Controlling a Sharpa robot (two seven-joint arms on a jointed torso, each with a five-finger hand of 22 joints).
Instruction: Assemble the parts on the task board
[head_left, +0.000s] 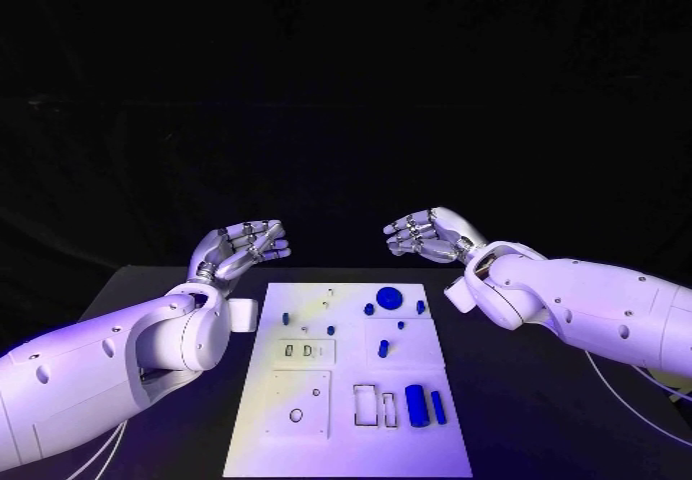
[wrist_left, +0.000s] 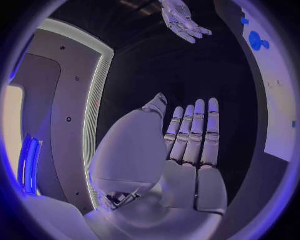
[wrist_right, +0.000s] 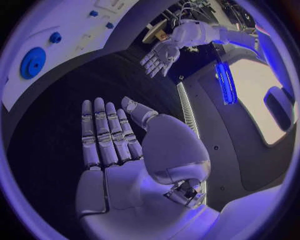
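On a black table (head_left: 173, 300), a white task board (head_left: 346, 400) lies between two raised robot arms. Both hands hover beyond the board's far end, well apart, touching nothing. Wrist views show the left hand (wrist_left: 187, 150) and the right hand (wrist_right: 119, 150) flat-palmed with fingers extended, holding nothing. Blue parts sit on the board: a round disc (head_left: 389, 296) near the far edge, small pieces (head_left: 384, 347) around the middle, and two bars (head_left: 417, 405) side by side near the right edge.
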